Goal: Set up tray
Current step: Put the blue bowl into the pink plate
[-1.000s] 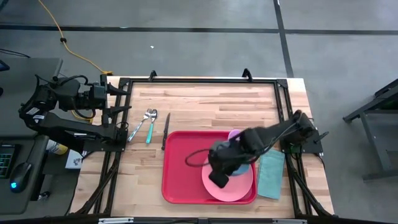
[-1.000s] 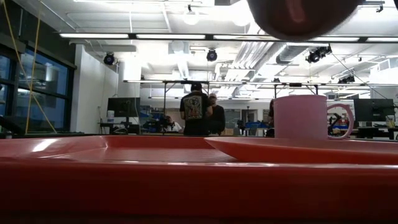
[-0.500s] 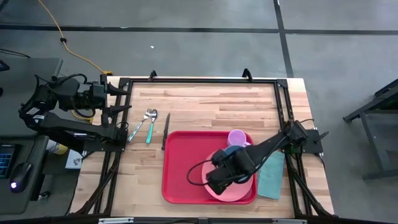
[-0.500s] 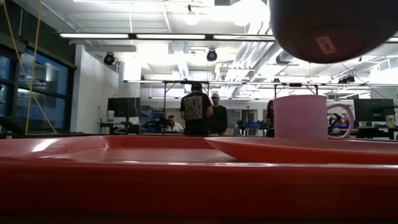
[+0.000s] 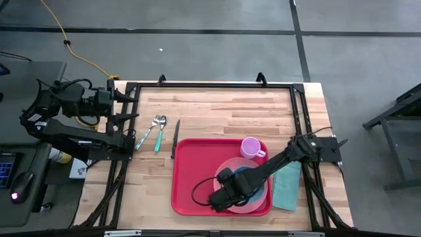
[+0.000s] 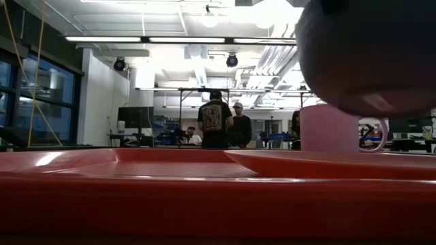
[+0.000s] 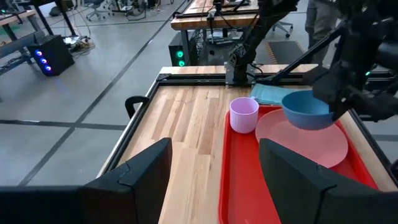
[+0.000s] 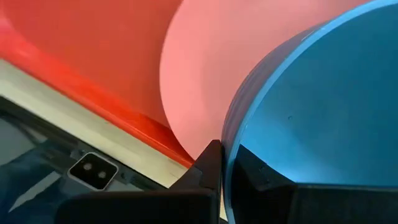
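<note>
Right gripper (image 5: 227,191) clamped rim of blue bowl (image 7: 306,110), held just above pink plate (image 7: 311,138) (bowl not touching it). Red tray (image 5: 191,178) lay directly beneath gripper. Pink mug (image 5: 250,147) stood behind. Left gripper (image 5: 128,105) waited well apart, fingers spread.

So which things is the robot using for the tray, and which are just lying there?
In use:
tray
pink plate on the tray
pink cup on the tray
blue bowl, gripped by the right gripper over the plate

Just lying there, for now:
fork and spoon
knife
teal napkin
left gripper, waiting open at the table's edge
</note>
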`<state>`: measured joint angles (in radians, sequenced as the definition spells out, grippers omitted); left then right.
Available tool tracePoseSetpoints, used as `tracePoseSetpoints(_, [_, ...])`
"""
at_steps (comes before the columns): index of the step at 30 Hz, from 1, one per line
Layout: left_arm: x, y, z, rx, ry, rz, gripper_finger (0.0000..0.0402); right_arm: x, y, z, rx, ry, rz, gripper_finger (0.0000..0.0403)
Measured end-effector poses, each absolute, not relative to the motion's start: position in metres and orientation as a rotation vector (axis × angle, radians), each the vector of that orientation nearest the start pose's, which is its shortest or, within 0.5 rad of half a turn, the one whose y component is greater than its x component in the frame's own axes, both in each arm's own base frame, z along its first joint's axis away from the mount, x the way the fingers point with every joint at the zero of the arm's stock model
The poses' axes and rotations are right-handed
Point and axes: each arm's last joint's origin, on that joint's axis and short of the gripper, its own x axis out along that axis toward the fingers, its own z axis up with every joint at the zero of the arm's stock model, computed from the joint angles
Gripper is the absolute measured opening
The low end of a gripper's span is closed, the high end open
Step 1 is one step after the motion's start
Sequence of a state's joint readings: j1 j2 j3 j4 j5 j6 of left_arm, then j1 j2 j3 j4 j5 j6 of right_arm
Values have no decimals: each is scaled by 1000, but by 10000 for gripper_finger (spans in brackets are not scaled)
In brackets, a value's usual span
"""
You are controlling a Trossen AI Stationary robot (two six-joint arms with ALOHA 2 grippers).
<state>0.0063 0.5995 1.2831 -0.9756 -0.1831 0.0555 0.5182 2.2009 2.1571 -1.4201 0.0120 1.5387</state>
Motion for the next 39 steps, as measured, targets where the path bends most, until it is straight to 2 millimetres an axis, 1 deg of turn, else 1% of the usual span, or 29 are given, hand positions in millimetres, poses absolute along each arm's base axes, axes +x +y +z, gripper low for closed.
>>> tracePoseSetpoints(4, [46, 5, 426, 97, 298, 160, 273, 385, 219, 253, 887, 1369, -742, 0])
tracePoseSetpoints(9, [46, 5, 426, 105, 303, 156, 273, 387, 219, 245, 906, 1396, -784, 0])
tracePoseSetpoints(14, [45, 5, 423, 125, 328, 152, 273, 392, 212, 239, 917, 1391, -828, 0])
tracePoseSetpoints(23, [45, 5, 423, 147, 330, 146, 273, 404, 203, 221, 917, 1402, -874, 0])
tracePoseSetpoints(26, [45, 5, 423, 146, 330, 137, 273, 407, 198, 217, 919, 1396, -888, 0])
tracePoseSetpoints(34, [45, 5, 423, 148, 330, 131, 273, 412, 190, 217, 915, 1378, -888, 0])
tracePoseSetpoints(36, [45, 5, 423, 148, 330, 131, 273, 411, 189, 211, 914, 1393, -896, 0])
tracePoseSetpoints(39, [45, 4, 423, 147, 329, 126, 273, 410, 191, 195, 934, 1448, -888, 0])
